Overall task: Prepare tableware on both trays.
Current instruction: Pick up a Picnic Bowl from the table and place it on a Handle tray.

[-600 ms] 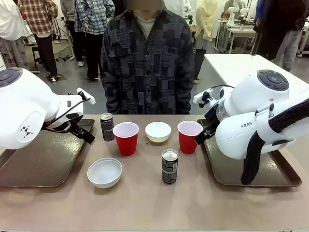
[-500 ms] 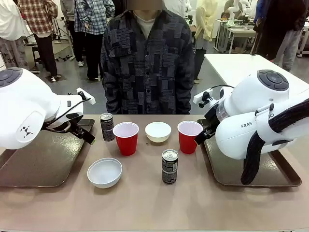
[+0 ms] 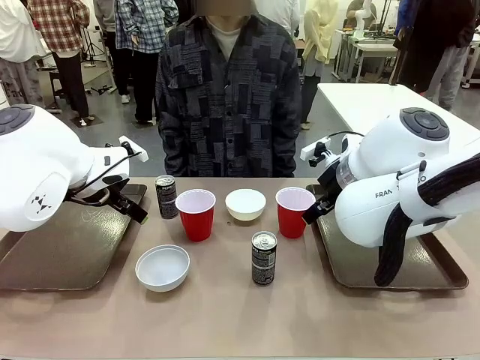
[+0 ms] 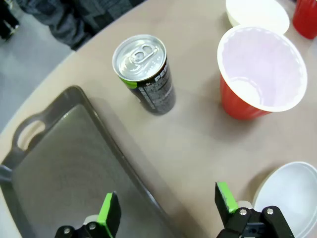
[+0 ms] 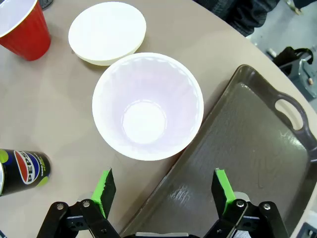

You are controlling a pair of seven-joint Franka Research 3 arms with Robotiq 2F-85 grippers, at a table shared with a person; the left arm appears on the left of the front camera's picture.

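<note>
The left claw [image 4: 167,203] has its green-padded fingers spread wide apart, clamped on nothing. It hangs over the inner rim of the left tray [image 4: 59,168]. One finger is above the tray floor. The other is above the tabletop [image 4: 188,144], just beside the near bowl [image 4: 292,193]. Ahead of this claw the far can [image 4: 144,74] stands upright on the tabletop, near the tray's rim but off it. On the side of the can away from the tray stands the left red cup [image 4: 260,74], upright, its white inside showing. Beyond that cup sits the far bowl [image 4: 257,12].

The right claw [image 5: 163,191] is likewise spread wide and grips nothing. The rim of the right tray [image 5: 247,148] runs between its fingers, with one finger above the tray and the other above the tabletop. Straight ahead of this claw the right red cup [image 5: 148,106] stands upright on the tabletop, just beside the tray's rim. The far bowl lies beyond it. The near can [image 5: 22,171] stands off to the claw's tabletop side, well apart from the tray.

All six pieces sit on the tabletop between the two trays.
</note>
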